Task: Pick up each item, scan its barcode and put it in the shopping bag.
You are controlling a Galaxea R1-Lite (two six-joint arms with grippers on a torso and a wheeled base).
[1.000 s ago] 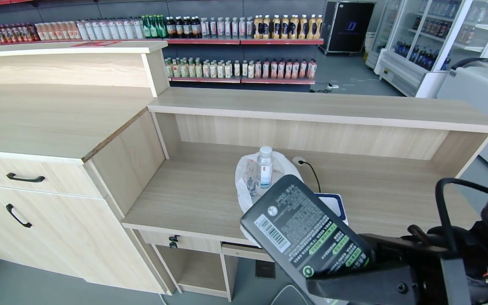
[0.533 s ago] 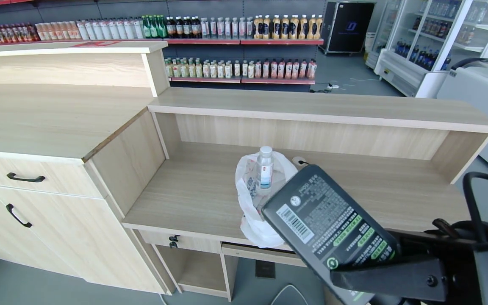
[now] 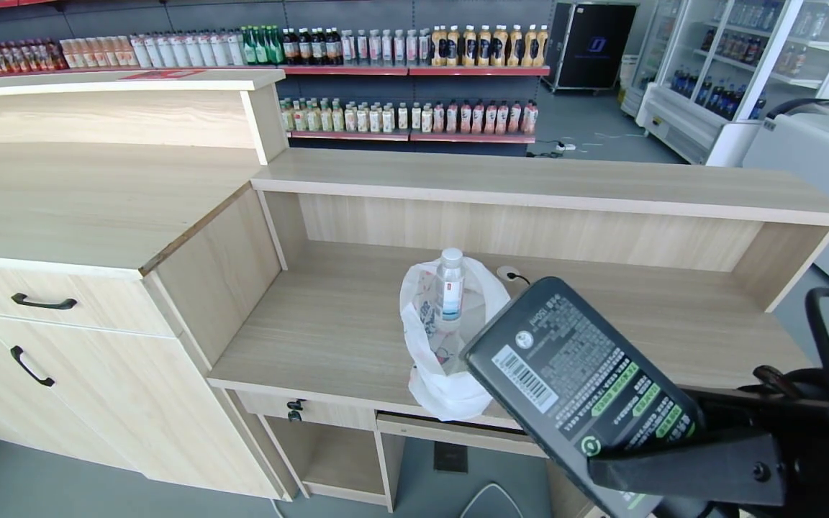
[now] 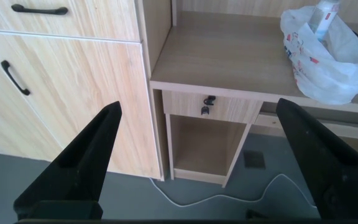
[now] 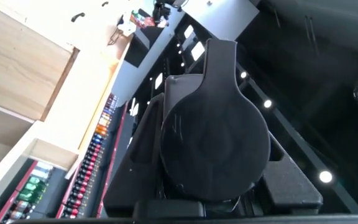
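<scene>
A: Gripping a dark flat pack in the right end effector, clamped tight on the pack's lower end. Raised just right of the shopping bag, on its near side, with the barcode facing up.

B: And the left end effector?

A: Spread wide, holding nothing. Parked well clear of the bag, low down, out in front of the table.

B: Scanning or bagging, then?

A: Hard to call. Judging by the label turned upward, somewhere between the two. Either way, best to keep the grip low on the pack and off the barcode.

B: And for the drop?

A: Swing left over the bag's mouth, tip the free end down, ease it in narrow end first. Aim beside the bottle, not on top of it.

B: Mind that bottle: upright in the middle of the bag, cap poking above the rim. Easy to knock over, by the look of it.

A: Mind the bag too. Limp plastic, sagging over the table's front edge, likely to slide off with one shove.

B: Anything else nearby?

A: A cable just behind the bag to its right. A ledge farther behind and above. A cupboard with black handles well left of the bag, and shelves of drinks far behind it.
</scene>
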